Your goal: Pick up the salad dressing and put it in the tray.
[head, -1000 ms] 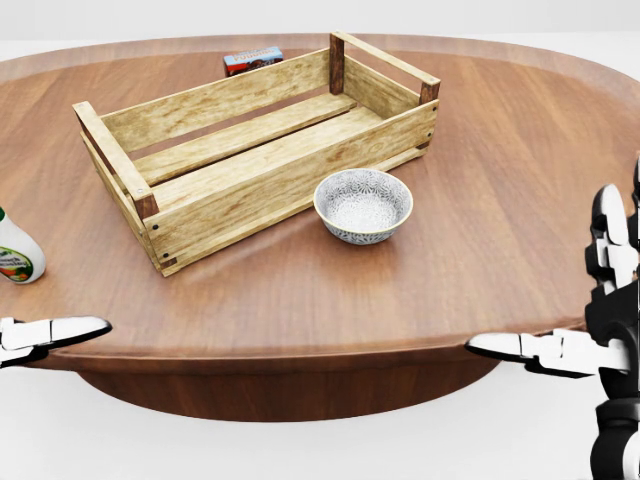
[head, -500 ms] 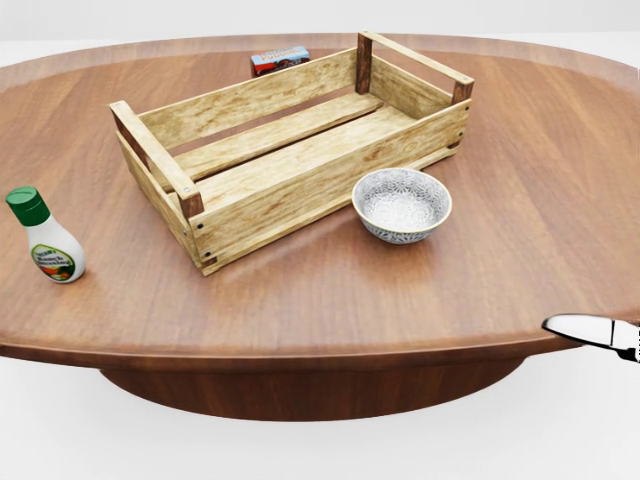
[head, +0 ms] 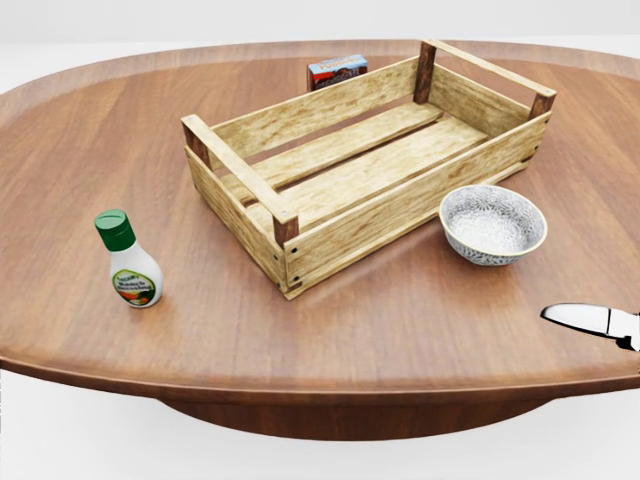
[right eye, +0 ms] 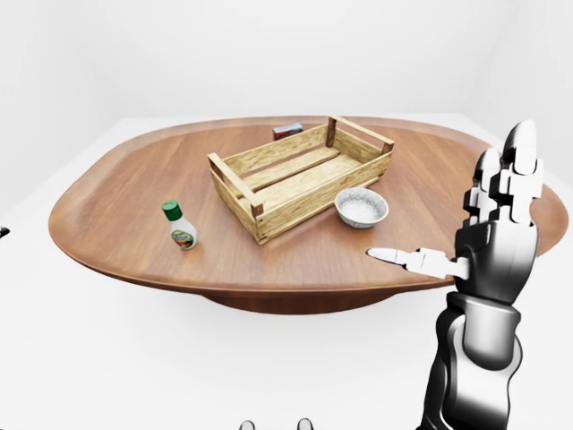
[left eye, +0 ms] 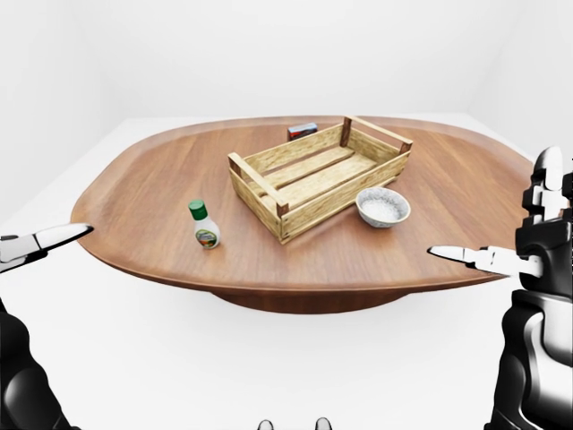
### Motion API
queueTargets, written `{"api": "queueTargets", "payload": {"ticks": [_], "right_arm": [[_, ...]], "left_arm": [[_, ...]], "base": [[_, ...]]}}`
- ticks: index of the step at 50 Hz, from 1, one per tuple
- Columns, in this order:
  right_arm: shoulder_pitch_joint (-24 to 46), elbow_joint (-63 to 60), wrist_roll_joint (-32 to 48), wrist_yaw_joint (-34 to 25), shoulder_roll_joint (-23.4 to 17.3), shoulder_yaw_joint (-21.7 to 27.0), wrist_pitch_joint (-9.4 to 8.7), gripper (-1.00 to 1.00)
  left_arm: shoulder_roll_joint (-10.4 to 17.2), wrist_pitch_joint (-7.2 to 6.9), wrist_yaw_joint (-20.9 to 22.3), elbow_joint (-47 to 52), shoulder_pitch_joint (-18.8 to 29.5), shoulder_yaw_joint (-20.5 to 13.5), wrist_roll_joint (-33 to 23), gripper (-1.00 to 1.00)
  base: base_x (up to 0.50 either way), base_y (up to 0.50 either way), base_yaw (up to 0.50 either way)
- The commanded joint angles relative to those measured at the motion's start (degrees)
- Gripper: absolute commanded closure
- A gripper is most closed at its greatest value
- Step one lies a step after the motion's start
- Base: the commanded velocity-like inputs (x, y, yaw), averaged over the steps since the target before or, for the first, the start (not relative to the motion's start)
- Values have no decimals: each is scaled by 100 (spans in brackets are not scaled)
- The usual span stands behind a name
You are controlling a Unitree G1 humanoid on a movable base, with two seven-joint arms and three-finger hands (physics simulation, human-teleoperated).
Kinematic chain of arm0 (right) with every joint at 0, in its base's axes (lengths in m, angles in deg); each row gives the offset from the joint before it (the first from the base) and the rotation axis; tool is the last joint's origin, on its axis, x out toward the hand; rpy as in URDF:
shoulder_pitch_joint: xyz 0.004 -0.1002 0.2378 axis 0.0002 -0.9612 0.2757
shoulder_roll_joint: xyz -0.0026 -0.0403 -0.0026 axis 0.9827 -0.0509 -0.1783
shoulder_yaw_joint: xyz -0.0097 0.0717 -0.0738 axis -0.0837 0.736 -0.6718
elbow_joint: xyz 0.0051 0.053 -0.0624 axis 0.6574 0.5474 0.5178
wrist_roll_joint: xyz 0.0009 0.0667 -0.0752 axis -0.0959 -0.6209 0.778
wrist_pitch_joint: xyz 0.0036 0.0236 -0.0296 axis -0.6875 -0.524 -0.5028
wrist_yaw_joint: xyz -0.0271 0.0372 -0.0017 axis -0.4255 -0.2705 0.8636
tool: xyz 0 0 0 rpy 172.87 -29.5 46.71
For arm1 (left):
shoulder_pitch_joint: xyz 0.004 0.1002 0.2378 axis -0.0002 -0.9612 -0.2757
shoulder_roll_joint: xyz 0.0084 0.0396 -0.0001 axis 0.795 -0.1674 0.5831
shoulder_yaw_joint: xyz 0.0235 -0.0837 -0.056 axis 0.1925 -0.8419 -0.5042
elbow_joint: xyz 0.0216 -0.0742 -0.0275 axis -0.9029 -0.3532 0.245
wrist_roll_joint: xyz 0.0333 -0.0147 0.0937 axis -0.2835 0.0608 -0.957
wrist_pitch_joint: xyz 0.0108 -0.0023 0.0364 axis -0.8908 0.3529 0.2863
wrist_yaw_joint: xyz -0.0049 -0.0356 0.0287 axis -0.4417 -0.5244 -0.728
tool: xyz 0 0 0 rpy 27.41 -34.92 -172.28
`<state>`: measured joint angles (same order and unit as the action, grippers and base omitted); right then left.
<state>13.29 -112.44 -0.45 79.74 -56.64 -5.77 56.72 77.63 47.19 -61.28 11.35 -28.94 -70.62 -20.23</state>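
Observation:
The salad dressing bottle (head: 129, 262), white with a green cap, stands upright on the wooden table (head: 80, 140) at the left of the head view. The tray, a slatted wooden crate (head: 365, 160), sits to its right and holds nothing. My left hand (left eye: 36, 244) is open at the left edge of the left-eye view, off the table's rim and well left of the bottle. My right hand (right eye: 492, 224) is open with fingers spread, at the right of the right-eye view, near the table's lower right rim.
A patterned bowl (head: 493, 223) sits just right of the crate. A small red and blue box (head: 337, 71) lies above the crate near the table's top edge. White floor surrounds the oval table.
The whole picture has shifted right, so the camera has moved left. The bottle now stands fully in the head view. My left hand has left the head view.

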Motion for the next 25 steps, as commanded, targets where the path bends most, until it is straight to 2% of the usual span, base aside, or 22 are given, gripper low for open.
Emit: {"api": "queueTargets", "payload": {"ticks": [1, 6, 25], "right_arm": [[-20, 79, -81, -32, 6, -70, 0, -100], [-27, -45, 201, -111, 8, -255, 0, -100], [2, 133, 505, -211, 61, -365, 0, -100]], "left_arm": [[84, 0, -47, -31, 7, -65, 90, -100], [85, 0, -27, -20, -3, -66, 96, -100], [104, 0, -37, -7, 43, -49, 83, -100]], "base": [[45, 30, 0], [45, 30, 0], [45, 30, 0]]}}
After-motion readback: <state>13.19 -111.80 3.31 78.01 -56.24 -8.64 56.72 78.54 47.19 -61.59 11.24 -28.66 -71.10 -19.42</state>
